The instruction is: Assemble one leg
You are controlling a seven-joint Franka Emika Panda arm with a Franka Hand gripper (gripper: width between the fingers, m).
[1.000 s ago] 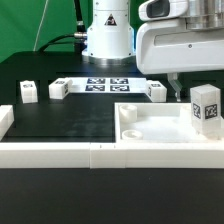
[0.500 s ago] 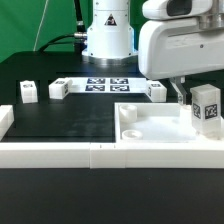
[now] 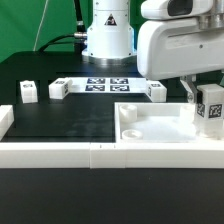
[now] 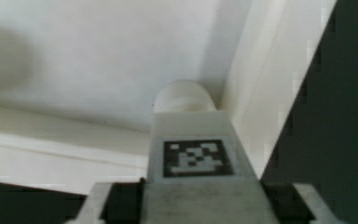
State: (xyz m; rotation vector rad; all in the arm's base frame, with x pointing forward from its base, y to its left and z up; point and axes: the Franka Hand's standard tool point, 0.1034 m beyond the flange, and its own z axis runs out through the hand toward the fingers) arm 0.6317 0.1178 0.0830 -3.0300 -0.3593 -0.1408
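Note:
My gripper (image 3: 204, 97) is shut on a leg (image 3: 212, 108), a small white post with a black-and-white tag, held upright over the right corner of the large white tray-like piece (image 3: 150, 128). In the wrist view the leg (image 4: 197, 140) runs out from between my fingers (image 4: 123, 204), the tray's rounded corner socket showing beyond its end. Whether the tip touches the tray I cannot tell. Three more legs lie on the black table: one far left (image 3: 27, 91), one beside it (image 3: 58, 88), one behind the tray (image 3: 157, 91).
The marker board (image 3: 104, 84) lies at the back in front of the robot base (image 3: 107, 35). A low white rail (image 3: 60, 151) runs along the front and up the exterior view's left side. The tray has a round hole at its near left corner (image 3: 128, 130).
My gripper has turned in place. The other legs and the tray have not moved.

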